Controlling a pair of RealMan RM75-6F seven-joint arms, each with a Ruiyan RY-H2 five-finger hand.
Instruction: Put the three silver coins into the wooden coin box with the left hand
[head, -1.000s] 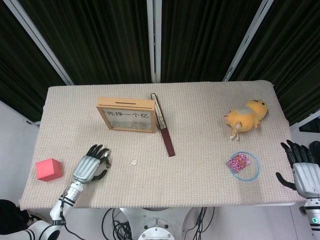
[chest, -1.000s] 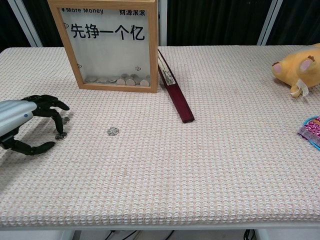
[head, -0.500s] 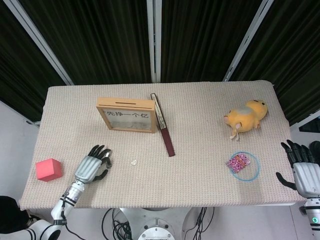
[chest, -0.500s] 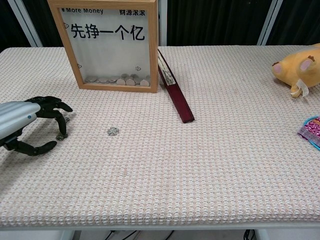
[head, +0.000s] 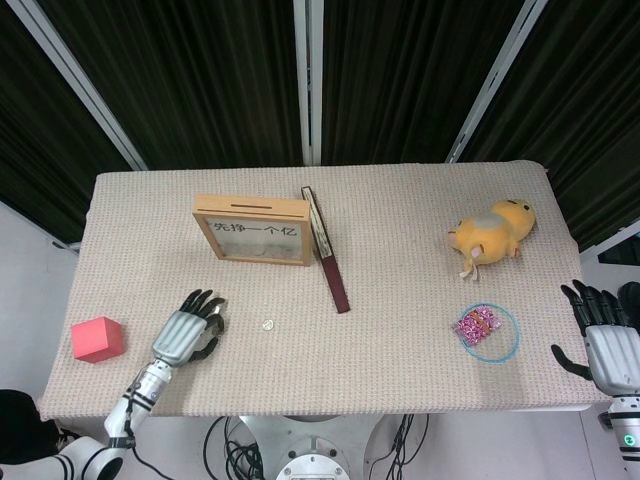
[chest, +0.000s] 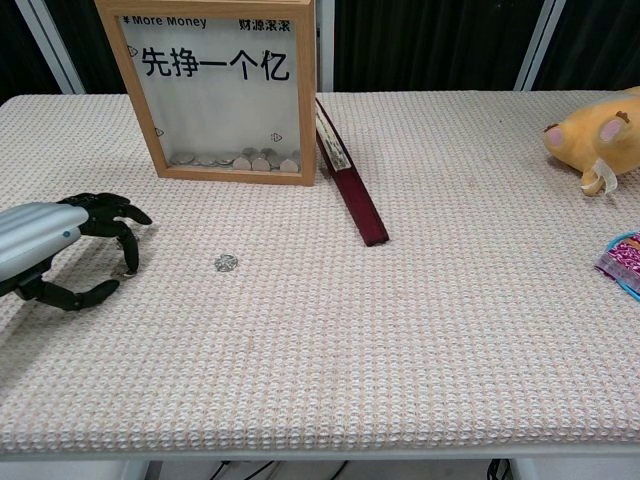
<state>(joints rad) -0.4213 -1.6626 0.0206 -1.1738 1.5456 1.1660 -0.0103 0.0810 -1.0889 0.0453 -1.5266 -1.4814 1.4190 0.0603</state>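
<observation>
The wooden coin box (head: 253, 228) stands upright at the back left of the table, with its slot on top and several coins behind its clear front (chest: 215, 90). One silver coin (chest: 226, 262) lies flat on the cloth, also seen from above as the coin (head: 267, 324). My left hand (chest: 70, 250) arches over the cloth to the left of it, fingertips (chest: 130, 265) pointing down and thumb apart from them. Two other coins show only in part; the fingers cover the rest of them. My right hand (head: 605, 335) hangs open off the table's right edge.
A dark red flat case (chest: 350, 185) leans against the box's right side. A red cube (head: 97, 338) sits at the front left. A yellow plush toy (head: 492, 230) and a blue ring with a pink packet (head: 486, 328) lie on the right.
My left hand has shifted slightly right and its fingers have moved over the two coins that lay by its fingertips; those coins now show only in part. The right hand is still.
</observation>
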